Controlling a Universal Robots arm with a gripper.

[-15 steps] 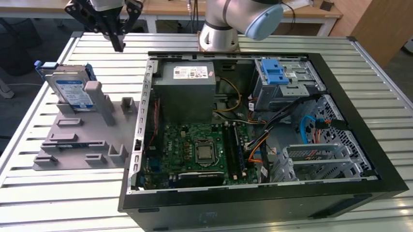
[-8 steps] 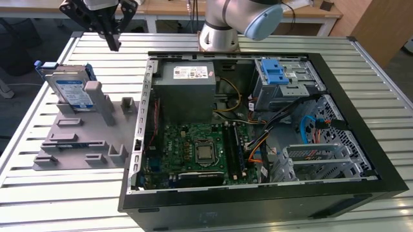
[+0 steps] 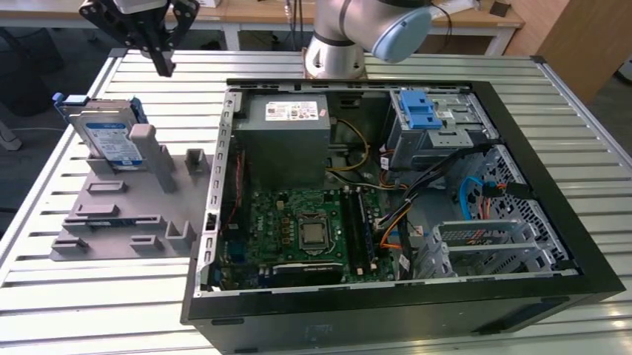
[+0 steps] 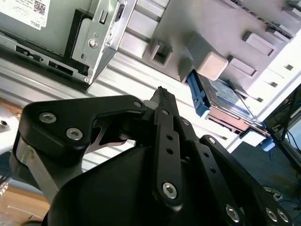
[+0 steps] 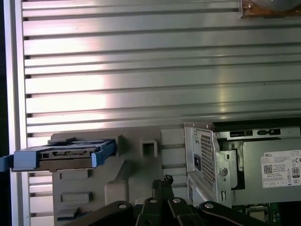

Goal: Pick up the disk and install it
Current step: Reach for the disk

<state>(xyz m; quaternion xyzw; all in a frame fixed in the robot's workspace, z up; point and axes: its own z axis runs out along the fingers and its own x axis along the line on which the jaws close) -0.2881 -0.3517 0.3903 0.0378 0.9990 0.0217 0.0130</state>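
A slatted aluminium table [image 3: 89, 296] carries everything: an open computer case [image 3: 553, 296] lying on its side and, to the exterior view's left of it, a grey slotted stand [image 3: 118, 214]. The disk [image 3: 111, 137] stands on edge in that stand, its label facing out, its blue frame along the rim, and a grey post of the stand against its face. It has not been lifted. In the first wrist view I see its top edge [image 5: 63, 154] end-on.

My gripper [image 3: 164, 66] hangs in the air above the far end of the stand, apart from the disk and touching nothing. My fingers are pressed together, with nothing between them.

I judge the step in hand to be the approach for the pick. To do it well, my fingers must be spread wider than the disk is thick before they reach it. They should line up with the thin top edge and straddle it, clear of the grey post. Gripping on the blue frame rather than the label seems safer. A straight lift should keep it from binding in the slot.
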